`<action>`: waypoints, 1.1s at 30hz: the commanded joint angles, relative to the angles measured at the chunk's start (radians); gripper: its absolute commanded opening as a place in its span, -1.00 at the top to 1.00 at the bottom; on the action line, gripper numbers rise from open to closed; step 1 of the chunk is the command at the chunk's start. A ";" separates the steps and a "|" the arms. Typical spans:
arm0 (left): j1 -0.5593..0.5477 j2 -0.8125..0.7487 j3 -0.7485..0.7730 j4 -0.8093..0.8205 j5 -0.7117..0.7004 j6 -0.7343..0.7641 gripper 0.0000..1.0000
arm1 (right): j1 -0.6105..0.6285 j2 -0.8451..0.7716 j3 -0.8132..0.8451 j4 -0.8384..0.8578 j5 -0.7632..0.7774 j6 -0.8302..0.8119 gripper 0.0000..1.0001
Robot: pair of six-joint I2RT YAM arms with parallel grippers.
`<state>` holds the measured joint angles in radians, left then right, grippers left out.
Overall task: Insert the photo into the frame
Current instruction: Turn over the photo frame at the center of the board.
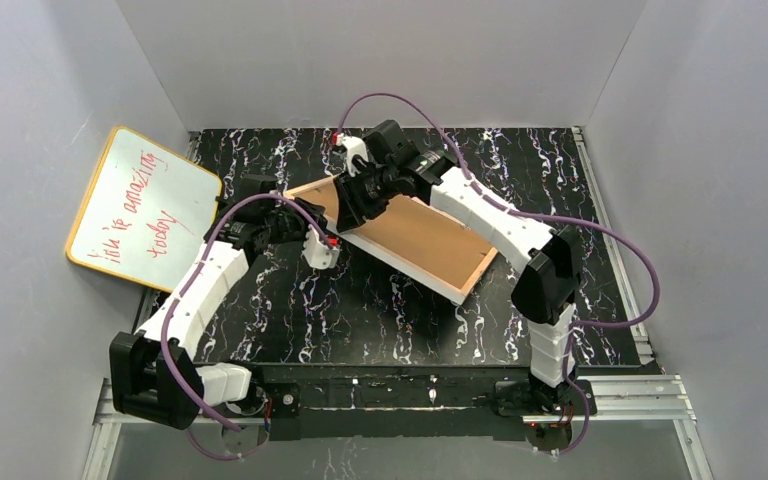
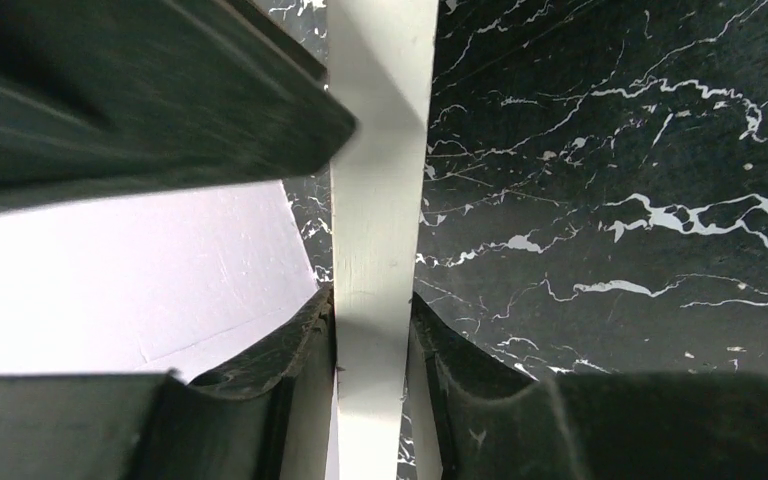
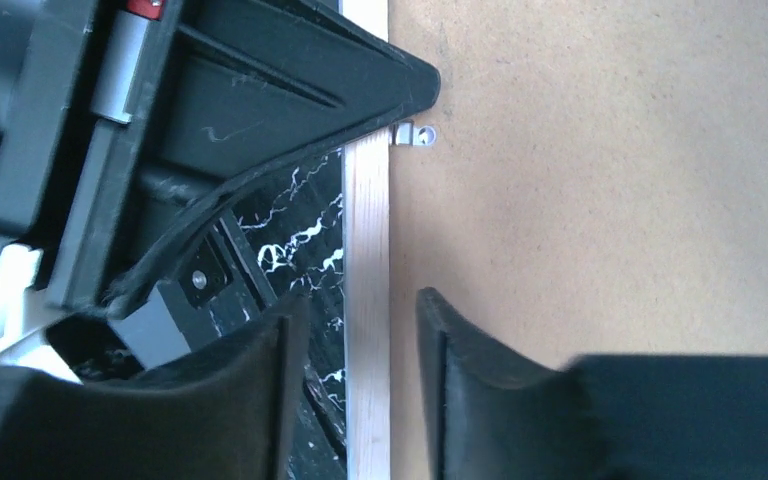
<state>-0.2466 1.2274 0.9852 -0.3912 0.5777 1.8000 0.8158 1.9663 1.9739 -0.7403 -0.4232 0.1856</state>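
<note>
Frame (image 2: 375,180) rail is clamped between left gripper (image 2: 372,318) jaws, shut tight on it. Right gripper (image 3: 356,310) jaws are parted, rail straddled untouched. Judged light, stiff, thin: best held across a rail.

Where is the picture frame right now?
Top view: the frame is held up above mid-table, brown back up, right of the whiteboard; the left gripper pinches its rim.

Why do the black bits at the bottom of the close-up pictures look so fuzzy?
Left wrist view: the left fingers sit right by the lens, so they blur, while the frame is sharper. Right wrist view: same thing, the right fingers are fuzzy and the board is crisp. Top view: everything is sharp.
</note>
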 commanded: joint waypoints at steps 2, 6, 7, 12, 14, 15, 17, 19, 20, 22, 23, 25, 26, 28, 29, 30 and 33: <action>-0.008 0.009 0.072 0.010 -0.004 -0.045 0.52 | -0.018 -0.145 0.024 -0.036 0.074 -0.058 -0.24; -0.008 0.009 0.105 0.009 0.005 -0.115 0.61 | -0.018 -0.246 -0.066 -0.062 0.138 -0.179 -0.57; -0.008 0.009 0.112 0.009 0.011 -0.132 0.63 | -0.019 -0.278 -0.099 -0.058 0.152 -0.214 -0.63; -0.009 0.001 0.134 0.003 0.042 -0.207 0.68 | -0.017 -0.407 -0.227 -0.035 0.175 -0.322 -0.75; -0.009 0.010 0.154 -0.009 0.038 -0.242 0.71 | -0.017 -0.437 -0.257 -0.051 0.191 -0.367 -0.75; -0.009 0.015 0.166 -0.025 0.034 -0.246 0.74 | -0.015 -0.449 -0.270 -0.060 0.190 -0.393 -0.76; -0.009 0.028 0.187 -0.057 0.029 -0.256 0.79 | 0.002 -0.481 -0.292 -0.066 0.209 -0.430 -0.76; -0.009 0.041 0.208 -0.084 0.027 -0.260 0.81 | 0.027 -0.500 -0.308 -0.070 0.240 -0.464 -0.77; -0.009 0.045 0.216 -0.088 0.027 -0.266 0.82 | 0.044 -0.508 -0.318 -0.068 0.270 -0.480 -0.77; -0.009 0.049 0.220 -0.091 0.023 -0.270 0.82 | 0.069 -0.515 -0.339 -0.072 0.322 -0.513 -0.77; -0.009 0.050 0.222 -0.091 0.021 -0.270 0.83 | 0.079 -0.518 -0.351 -0.072 0.346 -0.528 -0.77; -0.008 0.051 0.221 -0.092 0.019 -0.271 0.83 | 0.099 -0.519 -0.375 -0.066 0.389 -0.558 -0.77; -0.008 0.053 0.222 -0.094 0.019 -0.270 0.83 | 0.110 -0.517 -0.384 -0.057 0.412 -0.575 -0.77; -0.010 0.053 0.224 -0.095 0.020 -0.269 0.83 | 0.140 -0.512 -0.408 -0.035 0.506 -0.611 -0.77; -0.009 0.053 0.225 -0.095 0.021 -0.269 0.83 | 0.155 -0.508 -0.424 -0.021 0.549 -0.630 -0.77; -0.009 0.054 0.226 -0.095 0.021 -0.270 0.83 | 0.174 -0.504 -0.439 -0.004 0.606 -0.651 -0.77; -0.009 0.054 0.229 -0.097 0.018 -0.277 0.85 | 0.200 -0.500 -0.483 0.053 0.728 -0.710 -0.76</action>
<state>-0.2584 1.2896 1.1606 -0.4793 0.5594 1.5856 0.9840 1.4784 1.5284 -0.7807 0.0971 -0.4129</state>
